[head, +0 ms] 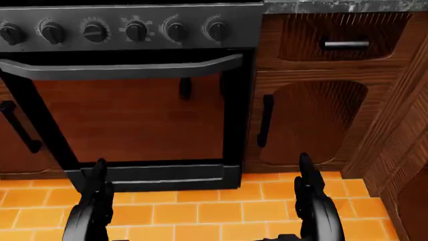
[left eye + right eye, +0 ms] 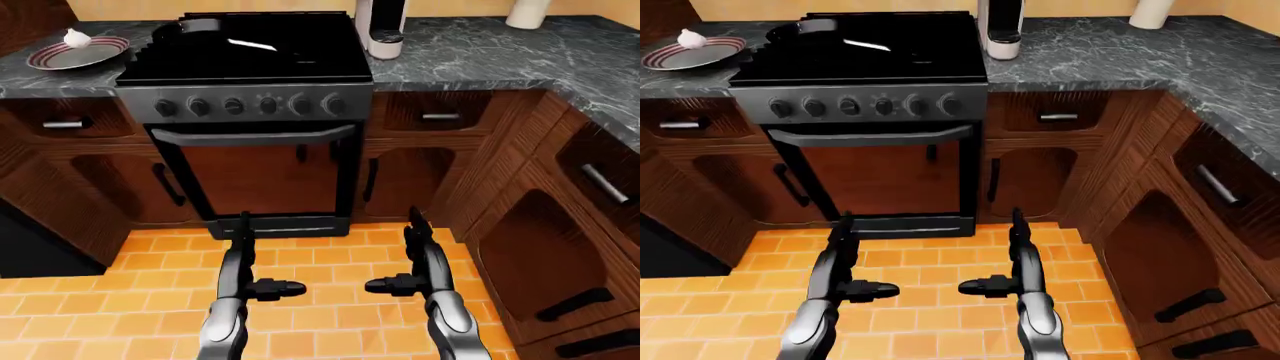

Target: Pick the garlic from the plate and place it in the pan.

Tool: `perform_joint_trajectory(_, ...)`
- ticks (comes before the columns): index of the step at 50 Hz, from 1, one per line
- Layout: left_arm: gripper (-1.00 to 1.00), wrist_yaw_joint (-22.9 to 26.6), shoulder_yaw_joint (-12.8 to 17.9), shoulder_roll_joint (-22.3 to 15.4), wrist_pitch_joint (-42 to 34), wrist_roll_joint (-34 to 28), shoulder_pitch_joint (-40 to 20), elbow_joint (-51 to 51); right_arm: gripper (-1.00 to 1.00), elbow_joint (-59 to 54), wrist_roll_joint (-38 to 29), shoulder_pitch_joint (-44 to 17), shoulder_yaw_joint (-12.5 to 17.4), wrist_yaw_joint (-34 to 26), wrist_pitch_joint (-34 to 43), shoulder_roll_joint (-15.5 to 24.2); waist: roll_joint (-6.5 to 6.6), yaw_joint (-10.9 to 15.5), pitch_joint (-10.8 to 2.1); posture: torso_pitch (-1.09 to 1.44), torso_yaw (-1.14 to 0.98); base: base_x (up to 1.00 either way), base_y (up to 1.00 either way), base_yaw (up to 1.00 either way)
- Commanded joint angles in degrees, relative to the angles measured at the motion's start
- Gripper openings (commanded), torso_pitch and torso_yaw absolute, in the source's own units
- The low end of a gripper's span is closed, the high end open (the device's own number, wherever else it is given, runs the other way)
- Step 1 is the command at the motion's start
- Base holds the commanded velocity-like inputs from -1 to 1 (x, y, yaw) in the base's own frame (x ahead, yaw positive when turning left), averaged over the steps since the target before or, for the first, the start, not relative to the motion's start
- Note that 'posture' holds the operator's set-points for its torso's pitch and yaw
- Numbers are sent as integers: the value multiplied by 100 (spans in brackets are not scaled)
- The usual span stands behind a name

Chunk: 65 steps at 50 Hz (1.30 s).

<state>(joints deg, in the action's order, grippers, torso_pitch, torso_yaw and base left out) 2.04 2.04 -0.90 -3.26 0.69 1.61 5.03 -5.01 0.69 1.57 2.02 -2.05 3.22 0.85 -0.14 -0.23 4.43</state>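
Left-eye view: left hand (image 2: 262, 287) and right hand (image 2: 400, 283) open, empty.

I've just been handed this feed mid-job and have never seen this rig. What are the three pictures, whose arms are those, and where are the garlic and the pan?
All three pictures come from cameras on a humanoid robot's head, looking out over its own arms in a simulated kitchen. The two eye views are nearly the same picture; the head view looks lower, at the oven door.

The grey-and-black arms at the bottom are the robot's. Its left hand and right hand hang over the orange tiled floor, fingers open, holding nothing.

The white garlic bulb sits on a round striped plate on the dark marble counter, upper left of the eye views. Beside it, on the black stove, lies the dark pan, hard to make out against the stovetop. A white coffee machine stands right of the stove.
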Motion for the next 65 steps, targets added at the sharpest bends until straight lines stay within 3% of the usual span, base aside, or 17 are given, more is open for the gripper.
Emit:
perform_joint_trajectory(1,100,21,13,-20,309,43,-161,-497,100,611,-1,-112,-7,24,-261,12,-45,-12,-5,0,0,0,0,0)
perform_joint_trajectory(3,100,26,-2,-18,315,24,-147,-503,100,609,-14,-94,-19,17,-269,10,-7,40,-353,0,0,0,0,0)
perform_joint_trajectory(4,100,33,5,-22,346,23,-158,-460,100,490,-25,-128,-15,8,-348,15,-9,41,-296,0,0,0,0,0)
perform_joint_trajectory(5,100,29,-3,-17,299,22,-139,-526,100,530,-24,-118,-20,3,-317,15,-35,34,-89,0,0,0,0,0)
perform_joint_trajectory(7,100,33,-9,-20,311,1,-145,-507,100,504,-37,-128,-21,5,-324,15,-43,34,-399,0,0,0,0,0)
perform_joint_trajectory(8,100,38,-8,-20,319,2,-145,-498,100,476,-45,-136,-20,1,-344,19,-44,38,-427,0,0,0,0,0)
perform_joint_trajectory(26,100,-3,51,-55,234,-57,-305,-413,100,237,-174,-354,18,77,-420,43,-19,43,-520,0,0,0,0,0)
perform_joint_trajectory(32,100,-108,177,-142,-136,-42,-664,-433,100,686,-255,-775,20,262,304,73,-11,38,-522,0,0,0,0,0)
perform_joint_trajectory(38,100,-111,607,-503,-1178,292,-1455,-968,100,981,-198,-1633,167,359,1238,234,-4,37,-515,0,0,0,0,0)
perform_joint_trajectory(43,100,-175,706,-675,-1752,435,-1782,-1187,100,1248,-195,-2129,227,397,1886,357,12,40,-521,0,0,0,0,0)
perform_joint_trajectory(50,100,-381,974,-1079,-2803,728,-2732,-1442,100,1566,-65,-2852,373,593,2580,494,33,44,-487,0,0,0,0,0)
perform_joint_trajectory(58,100,-653,1219,-1660,-4108,1213,-3591,-2037,100,2469,111,-3819,537,565,4161,957,46,45,-422,0,0,0,0,0)
perform_joint_trajectory(62,100,-760,1305,-1798,-4569,1417,-3833,-2217,100,2633,-38,-4039,436,489,4579,1128,53,47,-408,0,0,0,0,0)
perform_joint_trajectory(63,100,-801,1408,-1901,-4886,1568,-4070,-2318,100,2794,92,-4422,638,501,5083,1137,52,45,-409,0,0,0,0,0)
perform_joint_trajectory(65,100,-883,1458,-2013,-5060,1704,-4210,-2420,100,2825,208,-4652,761,547,5264,1220,58,40,-417,0,0,0,0,0)
